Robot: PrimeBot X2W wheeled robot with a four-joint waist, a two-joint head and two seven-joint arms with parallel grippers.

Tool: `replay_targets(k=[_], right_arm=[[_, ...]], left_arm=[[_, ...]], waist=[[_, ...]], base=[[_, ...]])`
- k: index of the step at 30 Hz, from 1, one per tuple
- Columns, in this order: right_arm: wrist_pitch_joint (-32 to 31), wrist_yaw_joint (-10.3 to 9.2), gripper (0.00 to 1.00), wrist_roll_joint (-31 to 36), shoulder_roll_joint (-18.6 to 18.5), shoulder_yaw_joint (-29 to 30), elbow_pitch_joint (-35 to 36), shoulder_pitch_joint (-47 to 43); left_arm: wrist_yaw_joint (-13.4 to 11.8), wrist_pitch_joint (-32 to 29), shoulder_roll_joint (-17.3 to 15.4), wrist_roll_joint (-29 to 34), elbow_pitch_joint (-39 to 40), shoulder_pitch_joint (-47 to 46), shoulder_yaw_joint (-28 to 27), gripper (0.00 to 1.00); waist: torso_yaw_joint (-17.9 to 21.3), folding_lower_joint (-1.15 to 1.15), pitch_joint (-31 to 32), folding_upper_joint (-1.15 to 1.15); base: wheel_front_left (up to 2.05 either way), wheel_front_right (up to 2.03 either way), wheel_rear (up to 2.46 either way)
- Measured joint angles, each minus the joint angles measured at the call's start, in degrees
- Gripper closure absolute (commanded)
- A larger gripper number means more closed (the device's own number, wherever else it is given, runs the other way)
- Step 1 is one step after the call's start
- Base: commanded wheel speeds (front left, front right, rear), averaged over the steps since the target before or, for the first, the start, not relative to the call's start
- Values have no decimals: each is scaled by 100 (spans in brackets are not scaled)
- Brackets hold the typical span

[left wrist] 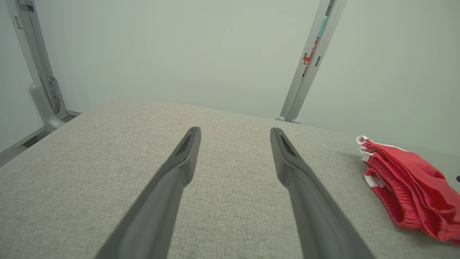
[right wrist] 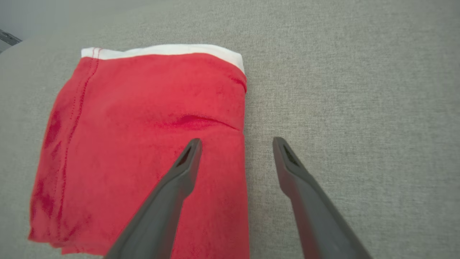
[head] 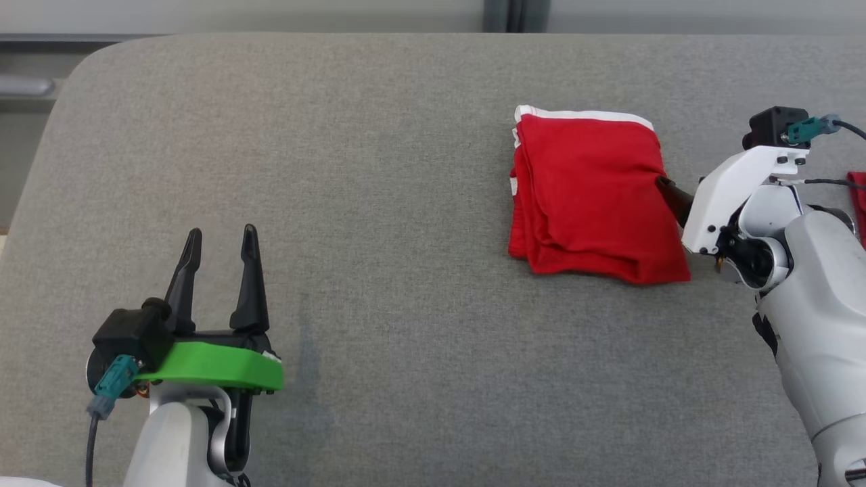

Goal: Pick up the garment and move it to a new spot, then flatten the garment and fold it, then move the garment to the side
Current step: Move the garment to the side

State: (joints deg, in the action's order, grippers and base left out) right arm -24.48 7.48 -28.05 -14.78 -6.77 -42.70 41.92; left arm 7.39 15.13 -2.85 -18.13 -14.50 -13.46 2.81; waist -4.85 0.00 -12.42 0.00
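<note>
Both spread apart: right end effector (right wrist: 235, 144) astride the frame-right edge of the folded garment (head: 588, 189), left end effector (head: 222, 231) well away at lower left.

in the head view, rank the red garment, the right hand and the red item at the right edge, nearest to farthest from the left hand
1. The red garment, folded on the table to the right of the left hand.
2. The right hand, at the garment's right edge.
3. The red item, at the view's right edge, beyond the right arm.
</note>
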Motion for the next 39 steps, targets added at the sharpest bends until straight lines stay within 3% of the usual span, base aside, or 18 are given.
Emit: replay_targets(k=[11,12,13,14,18,25,34,39], right_arm=[[-601,1,0,620,285,369,-1425,759],[-694,1,13,657,298,338,-1488,793],[-734,0,69,668,320,257,-1484,796],[-745,-1,100,664,337,191,-1470,795],[-717,4,100,598,290,-261,-1210,767],[-909,7,100,299,-498,-1443,-199,816],[-1367,7,100,-353,-2061,-2180,1101,868],[-1333,5,100,-199,-2898,-2420,1280,758]], left_arm=[[0,0,0,-60,-8,-7,99,0],[0,0,0,-67,-21,-7,103,0],[0,-1,0,-71,-29,-7,107,0],[0,0,1,-73,-34,-6,100,0],[0,-1,2,-69,-36,11,73,0],[0,-1,3,-30,-35,140,-44,0],[0,0,5,2,34,163,-67,0],[0,-1,9,76,103,19,-26,0]], waist=[[-309,0,-320,0],[-310,0,-309,0],[-307,0,-296,0],[-292,0,-279,0],[-180,0,-217,0],[187,0,-68,0],[878,0,50,0],[1202,0,-56,0]], base=[[0,0,0],[0,0,0],[0,0,0],[0,0,0],[0,0,0],[0,0,0],[0,0,0],[0,0,0]])
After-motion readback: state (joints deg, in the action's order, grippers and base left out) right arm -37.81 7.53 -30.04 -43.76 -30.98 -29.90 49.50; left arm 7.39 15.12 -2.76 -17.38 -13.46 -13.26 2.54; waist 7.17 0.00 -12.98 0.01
